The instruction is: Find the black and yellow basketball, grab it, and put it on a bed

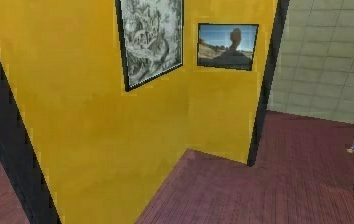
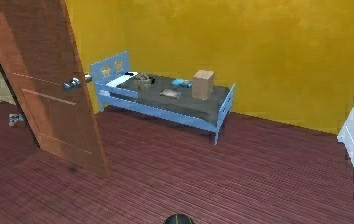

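Tool [image 2: 177,219] barely visible; one bed [image 2: 157,113], two pictures [image 1: 150,40] [image 1: 227,46].

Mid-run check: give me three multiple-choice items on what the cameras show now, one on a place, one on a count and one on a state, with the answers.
1. Where does the cardboard box stand?
A. on the grey mattress of the bed
B. on the floor
C. on a wall shelf

2. How many pictures hang on the yellow wall in the forward view?
A. one
B. two
C. four

3. How does the wooden door stand in the arm side view?
A. shut in its frame
B. lying flat on the floor
C. swung open into the room

Answers:
1 A: the box sits on the mattress, inside the blue frame.
2 B: there is a black-framed grey picture and a smaller landscape picture.
3 C: the door stands upright at an angle, and floor shows past its edge.
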